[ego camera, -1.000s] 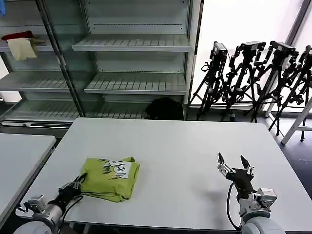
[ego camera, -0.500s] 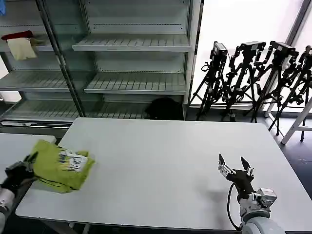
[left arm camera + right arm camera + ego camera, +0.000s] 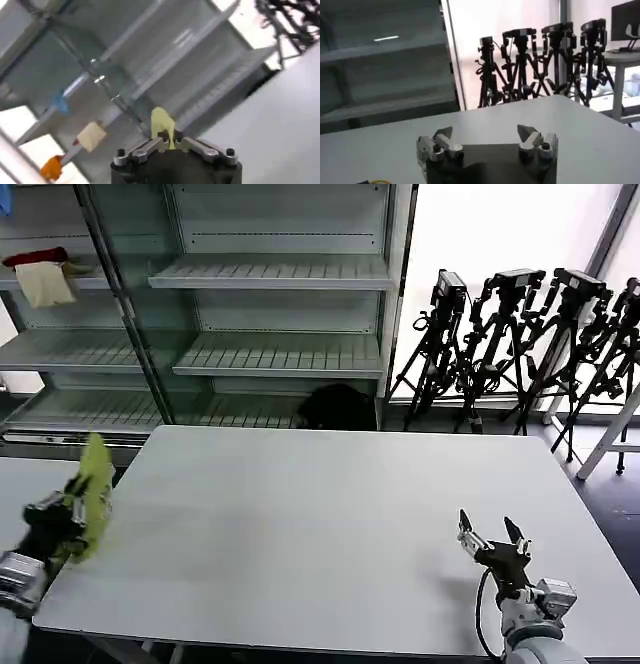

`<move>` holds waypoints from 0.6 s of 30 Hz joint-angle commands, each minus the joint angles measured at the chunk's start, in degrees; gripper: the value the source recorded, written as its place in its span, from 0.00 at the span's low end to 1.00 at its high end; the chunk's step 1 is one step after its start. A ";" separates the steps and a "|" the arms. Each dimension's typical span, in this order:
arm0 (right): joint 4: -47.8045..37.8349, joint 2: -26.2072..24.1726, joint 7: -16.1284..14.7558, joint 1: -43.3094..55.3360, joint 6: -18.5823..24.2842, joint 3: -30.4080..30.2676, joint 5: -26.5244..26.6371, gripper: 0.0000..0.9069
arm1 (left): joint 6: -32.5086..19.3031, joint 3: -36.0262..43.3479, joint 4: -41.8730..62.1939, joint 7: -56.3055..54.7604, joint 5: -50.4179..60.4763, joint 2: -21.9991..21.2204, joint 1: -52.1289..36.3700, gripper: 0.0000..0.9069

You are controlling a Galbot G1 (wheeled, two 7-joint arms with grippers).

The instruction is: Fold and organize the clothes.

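The lime-green clothes (image 3: 94, 489) hang folded and edge-on at the far left, off the left edge of the white table (image 3: 330, 524). My left gripper (image 3: 62, 509) is shut on them and holds them in the air. In the left wrist view the green cloth (image 3: 162, 126) sticks up between the closed fingers of that gripper (image 3: 171, 141). My right gripper (image 3: 492, 536) stands open over the table's front right part with nothing in it. The right wrist view shows its spread fingers (image 3: 442, 136) above the bare tabletop.
A second white table (image 3: 25, 484) stands to the left, below the held cloth. Metal shelves (image 3: 270, 314) line the back, with a red and a cream cloth (image 3: 40, 274) on the upper left shelf. Camera tripods (image 3: 520, 344) stand at the back right.
My left gripper has carried the clothes from the table's front left leftward and upward, past the table edge. The clothes now hang edge-on. The right gripper shifted slightly toward the front.
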 commanded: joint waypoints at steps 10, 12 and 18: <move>-0.34 0.29 0.25 -0.49 -0.12 -0.20 -0.77 1.00 | -1.96 36.00 -0.20 -5.48 12.51 -14.74 -2.24 0.00; 0.09 0.41 0.05 -0.42 -0.44 -0.68 -1.54 1.00 | 0.49 38.48 -1.08 -6.82 8.24 -14.56 -3.65 0.00; 1.48 0.62 -0.32 -0.03 -2.37 -2.68 -3.90 1.00 | 6.37 45.79 1.26 -9.41 4.04 -15.92 -8.22 0.00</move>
